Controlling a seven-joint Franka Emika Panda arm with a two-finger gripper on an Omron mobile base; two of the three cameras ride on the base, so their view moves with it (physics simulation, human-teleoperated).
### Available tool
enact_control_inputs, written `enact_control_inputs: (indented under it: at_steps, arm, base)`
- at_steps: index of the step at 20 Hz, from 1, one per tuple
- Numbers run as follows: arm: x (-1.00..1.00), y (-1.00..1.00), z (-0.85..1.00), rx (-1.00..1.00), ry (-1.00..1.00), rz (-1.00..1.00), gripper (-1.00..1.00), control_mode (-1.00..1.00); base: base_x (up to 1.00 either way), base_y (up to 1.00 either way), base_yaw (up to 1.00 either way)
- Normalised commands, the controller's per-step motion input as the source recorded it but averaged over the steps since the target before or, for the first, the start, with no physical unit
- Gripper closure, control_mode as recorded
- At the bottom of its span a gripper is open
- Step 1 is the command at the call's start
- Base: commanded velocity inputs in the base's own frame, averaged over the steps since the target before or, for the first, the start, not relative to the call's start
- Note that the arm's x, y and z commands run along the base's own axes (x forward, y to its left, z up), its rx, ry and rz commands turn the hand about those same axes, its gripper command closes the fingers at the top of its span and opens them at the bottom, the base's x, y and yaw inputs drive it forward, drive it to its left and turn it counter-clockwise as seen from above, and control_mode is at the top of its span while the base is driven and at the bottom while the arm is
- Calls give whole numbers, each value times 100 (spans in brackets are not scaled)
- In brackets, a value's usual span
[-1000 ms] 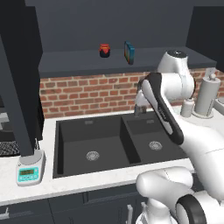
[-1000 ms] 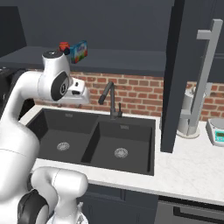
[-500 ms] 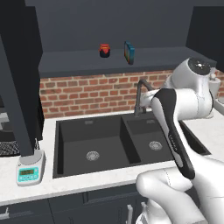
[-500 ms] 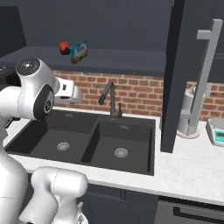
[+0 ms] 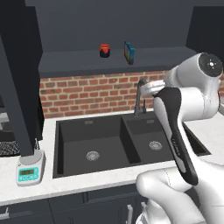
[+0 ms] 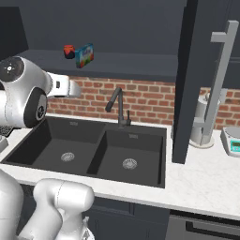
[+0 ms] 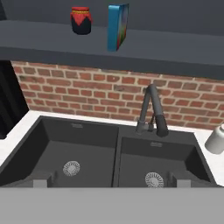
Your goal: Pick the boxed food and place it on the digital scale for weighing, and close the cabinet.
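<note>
Two shelf items: boxed food [image 7: 117, 27] stood upright near red-lidded jar [image 7: 81, 20]
Gripper [image 7: 111, 181]: wide, empty
Risk: toppling the box

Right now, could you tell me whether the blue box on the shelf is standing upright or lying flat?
Upright. The box stands on its narrow edge on the shelf, taller than wide, beside the jar and apart from it.

The arm [image 5: 183, 131] is glossy white with rounded, bulbous segments. A dark charcoal band runs along one link, and a grey round cap with a small centre dot covers a joint [image 6: 10, 69].
</note>
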Motion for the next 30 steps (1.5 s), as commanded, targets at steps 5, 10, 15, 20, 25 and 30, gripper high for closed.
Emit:
enact_control_inputs:
  at_steps: [5,10,15,20,25,30]
  arm:
    - [0,19,56,0,-6,-1,-100,-100]
    - [1,11,33,0,-8,-1,-100,-100]
    - [9,3,9,0,-7,-1,-100,-100]
    - [25,1,0,0,-9,-4,-100,-100]
    - [42,0,0,0,-1,-3,-100,-100]
    - [25,0,10,0,0,0,-100,-100]
  base:
    - [0,0,0]
    - [0,0,0]
    - [0,0,0]
    - [0,0,0]
    - [0,0,0]
    - [0,0,0]
